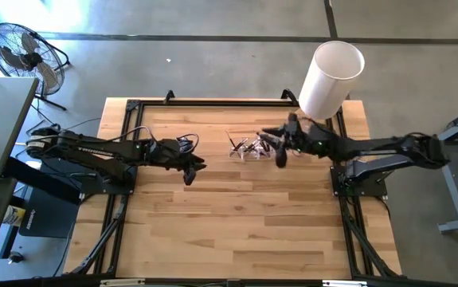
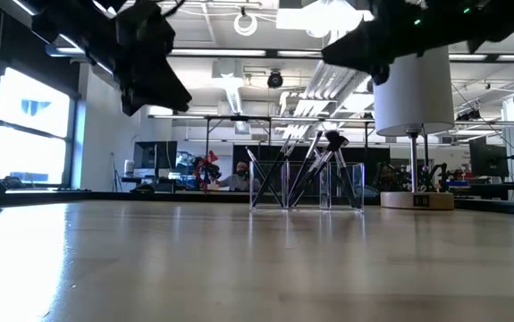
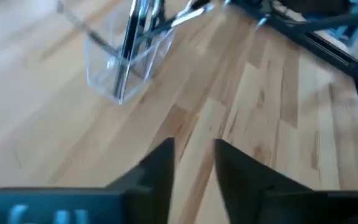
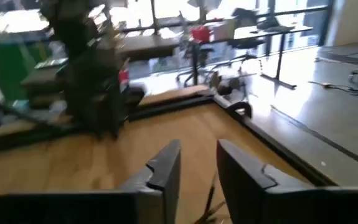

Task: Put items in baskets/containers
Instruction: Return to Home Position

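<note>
Brushes (image 2: 313, 170) stand in clear organizer (image 1: 248, 149), rear-ctr of table (image 1: 236, 227). Right gripper (image 1: 280, 153) just beside it, left gripper (image 1: 190, 169) near; both w/ fingers narrow-gapped, empty. Homing: raise right gripper straight up before swinging, clear of brush tips & white cylinder (image 1: 330, 78).

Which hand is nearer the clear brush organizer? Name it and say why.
The right hand: in the high view it hangs right beside the clear organizer, while the left hand sits farther off.
</note>
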Tool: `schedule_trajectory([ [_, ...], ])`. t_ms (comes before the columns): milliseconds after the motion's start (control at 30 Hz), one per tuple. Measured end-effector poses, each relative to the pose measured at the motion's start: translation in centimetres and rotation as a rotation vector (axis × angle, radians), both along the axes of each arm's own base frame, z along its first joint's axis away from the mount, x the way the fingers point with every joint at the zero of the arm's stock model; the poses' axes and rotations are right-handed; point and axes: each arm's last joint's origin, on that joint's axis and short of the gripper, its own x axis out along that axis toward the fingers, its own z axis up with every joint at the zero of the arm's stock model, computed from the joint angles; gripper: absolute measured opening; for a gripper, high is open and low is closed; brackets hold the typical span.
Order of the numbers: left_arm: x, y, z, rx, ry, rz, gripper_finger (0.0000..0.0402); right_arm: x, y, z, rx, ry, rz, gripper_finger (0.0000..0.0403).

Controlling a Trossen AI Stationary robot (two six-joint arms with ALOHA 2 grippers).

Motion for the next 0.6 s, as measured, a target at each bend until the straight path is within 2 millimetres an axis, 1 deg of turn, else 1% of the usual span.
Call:
schedule_trajectory([
  [33,-0.3,0.0,0.3,0.034,-0.006,-0.019,0.0098,-0.5,0.6,0.2,-0.011,0.021,0.027,0.0093],
  [133,-1.2,0.0,1.1,0.166,-0.001,-0.082,0.0026,-1.7,2.4,0.4,-0.028,0.099,0.104,0.0033],
  [167,-1.6,0.1,1.4,0.210,0.003,-0.093,0.0014,-2.1,2.9,0.3,-0.027,0.132,0.128,0.0017],
  [200,-2.0,0.1,1.7,0.249,0.005,-0.089,0.0012,-2.4,3.3,0.1,-0.023,0.163,0.148,0.0009],
  [233,-2.4,0.2,2.0,0.285,0.005,-0.072,0.0014,-2.6,3.7,0.0,-0.005,0.183,0.157,0.0010],
  [300,-3.5,0.4,2.1,0.340,0.044,-0.042,0.0010,-3.0,4.3,-0.3,0.052,0.203,0.150,0.0023],
  [367,-4.3,0.4,2.0,0.364,0.044,-0.034,0.0003,-3.1,4.9,-0.3,0.102,0.201,0.132,0.0027],
  [500,-6.4,0.3,0.7,0.361,-0.002,-0.043,0.0002,-3.2,5.5,-0.3,0.113,0.196,0.105,0.0009],
  [600,-8.3,0.3,-0.8,0.326,-0.036,-0.033,0.0001,-3.2,5.6,-0.3,0.111,0.192,0.087,0.0005],
])
